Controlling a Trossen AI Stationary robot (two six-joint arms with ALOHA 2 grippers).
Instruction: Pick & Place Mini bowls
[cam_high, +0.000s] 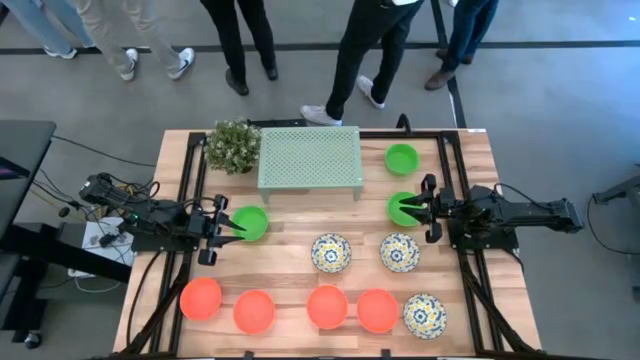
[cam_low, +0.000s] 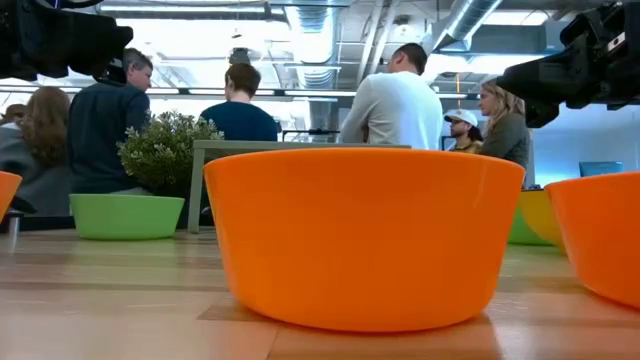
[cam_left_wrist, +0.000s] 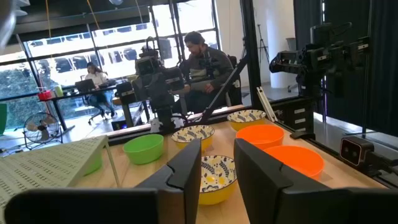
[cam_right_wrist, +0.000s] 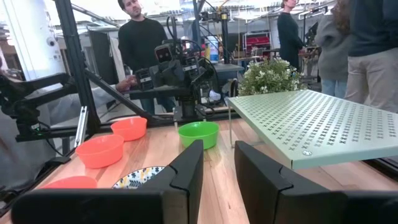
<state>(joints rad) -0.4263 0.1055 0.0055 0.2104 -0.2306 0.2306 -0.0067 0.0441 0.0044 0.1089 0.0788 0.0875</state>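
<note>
Several mini bowls rest on their bases on the wooden table. Green ones sit at left (cam_high: 251, 222), right (cam_high: 401, 208) and far right (cam_high: 401, 158). Two floral ones (cam_high: 331, 252) lie mid-table, and a third at the right end of the orange row. Several orange ones (cam_high: 327, 306) line the near edge, and one (cam_low: 365, 235) fills the low view. My left gripper (cam_high: 234, 226) is open, its fingers over the left green bowl's outer rim. My right gripper (cam_high: 412, 208) is open over the right green bowl. Both wrist views, left (cam_left_wrist: 217, 171) and right (cam_right_wrist: 217, 168), show a gap between the fingers and look past the bowl below.
A pale green perforated stand (cam_high: 310, 158) stands at the far middle, with a small bushy plant (cam_high: 233, 146) to its left. Black frame rails (cam_high: 190, 180) run along both table sides. Several people stand beyond the far edge (cam_high: 365, 60). Bare wood lies between stand and floral bowls.
</note>
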